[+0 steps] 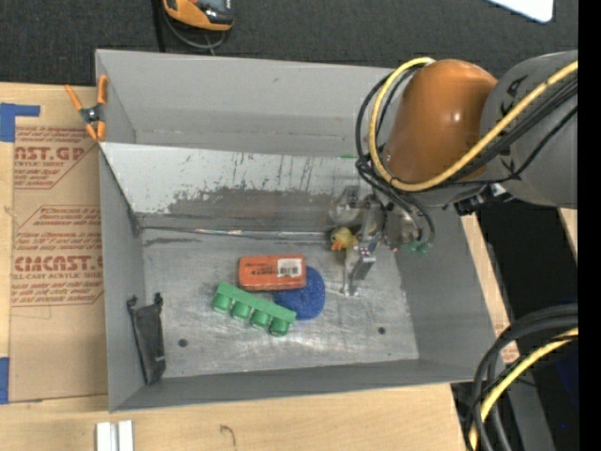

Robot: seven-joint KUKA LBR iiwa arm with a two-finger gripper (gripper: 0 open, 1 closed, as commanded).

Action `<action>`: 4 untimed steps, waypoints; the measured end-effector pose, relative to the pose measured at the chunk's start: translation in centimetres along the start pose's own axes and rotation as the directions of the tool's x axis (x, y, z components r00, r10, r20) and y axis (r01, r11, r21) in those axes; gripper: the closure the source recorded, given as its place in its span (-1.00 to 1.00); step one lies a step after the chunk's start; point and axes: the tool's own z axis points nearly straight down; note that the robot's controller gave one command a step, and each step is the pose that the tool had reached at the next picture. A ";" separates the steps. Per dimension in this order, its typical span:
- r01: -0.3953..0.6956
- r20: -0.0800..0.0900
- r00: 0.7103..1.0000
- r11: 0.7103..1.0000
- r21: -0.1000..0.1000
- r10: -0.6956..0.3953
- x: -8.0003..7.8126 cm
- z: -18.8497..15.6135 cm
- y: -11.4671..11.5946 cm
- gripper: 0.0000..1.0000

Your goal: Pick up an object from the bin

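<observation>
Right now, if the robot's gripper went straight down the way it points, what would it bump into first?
Probably the bare bin floor, just right of the blue disc. The gripper looks clear of the disc, though depth is hard to judge.

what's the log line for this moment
hand: in bin, right of blue disc | nearby: orange box, green block | far left: black bar

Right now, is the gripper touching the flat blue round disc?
Apart. In the camera view, bare grey bin floor separates the gripper from the flat blue round disc.
</observation>
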 end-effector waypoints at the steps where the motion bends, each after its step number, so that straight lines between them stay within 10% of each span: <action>1: -0.008 0.002 1.000 1.000 -0.001 0.008 -0.6 5.9 1.4 -1.00; 2: 0.326 0.009 0.945 0.945 0.001 -0.326 2.9 12.7 1.2 1.00; 3: 0.326 0.009 0.945 0.945 0.001 -0.326 2.9 12.7 1.2 1.00; 4: 0.708 -0.003 0.706 0.706 -0.005 -0.708 4.4 0.6 2.8 1.00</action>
